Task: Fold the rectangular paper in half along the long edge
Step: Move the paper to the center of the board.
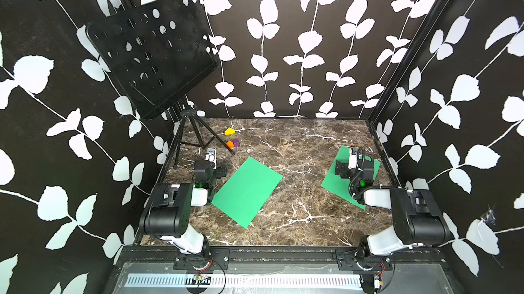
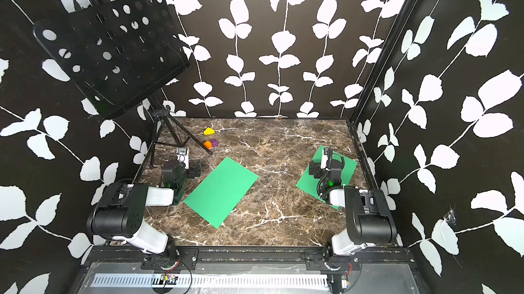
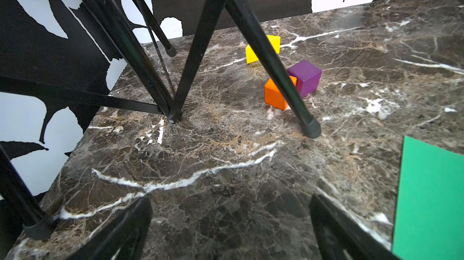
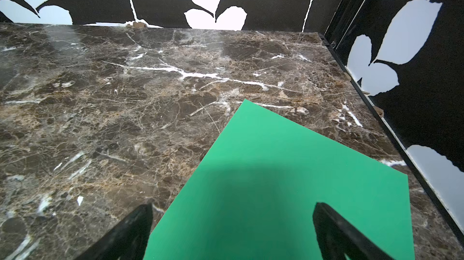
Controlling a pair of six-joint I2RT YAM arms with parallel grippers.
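The rectangular paper is a green sheet lying flat and slanted on the marble table, left of the middle. Its edge shows in the left wrist view. My left gripper hovers just left of the sheet's far corner, over bare marble. It is open with nothing between its fingers. My right gripper is open above a second, squarer green sheet at the right, which the arm partly hides.
A black music stand on a tripod stands at the back left, close to my left gripper. A yellow block, an orange block and a purple block lie by its leg. Patterned walls enclose the table.
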